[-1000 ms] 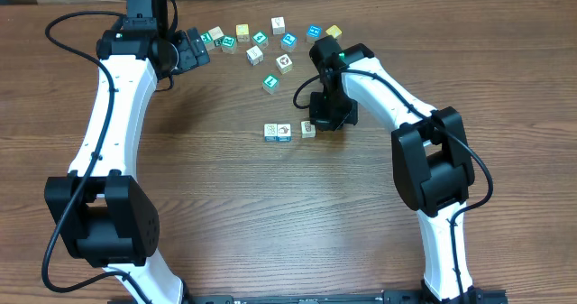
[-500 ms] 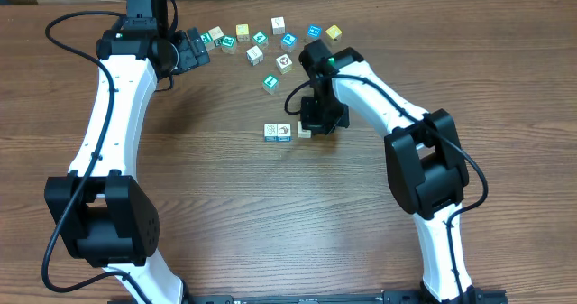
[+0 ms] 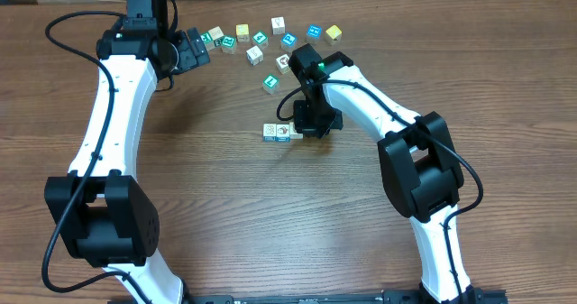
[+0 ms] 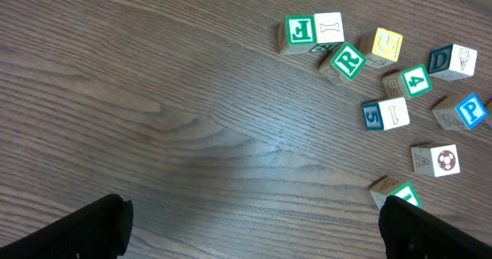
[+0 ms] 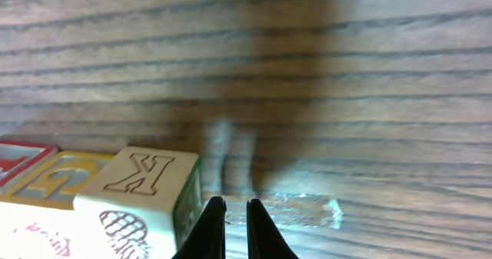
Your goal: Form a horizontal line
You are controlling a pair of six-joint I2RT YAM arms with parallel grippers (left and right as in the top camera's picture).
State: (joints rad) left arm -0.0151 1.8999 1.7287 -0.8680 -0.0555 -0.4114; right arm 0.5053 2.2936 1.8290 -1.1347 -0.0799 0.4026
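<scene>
Right gripper (image 5: pixel 232 227) is down at table (image 3: pixel 207 205) level at the right end of the horizontal line (image 3: pixel 278 132). Its fingers are nearly together, with only a slim gap and nothing in it. The line sits mid-table, well below the scatter. Overhead shows two white-faced cubes side by side and touching, with the next one mostly hidden under the gripper. The right wrist view shows three in a row, and the end one is a K cube (image 5: pixel 146 188) just beside the left fingertip; I can't tell if they touch. Left gripper (image 4: pixel 254 232) is up at the far-left side with its fingers wide apart, holding nothing, next to the loose cubes (image 4: pixel 347 59). Those are scattered in an arc along the far edge, with letters J, R, G, D and P and numbers 4 and 5 readable. One teal cube (image 3: pixel 270 82) sits alone between the scatter and the line, apart from both.
</scene>
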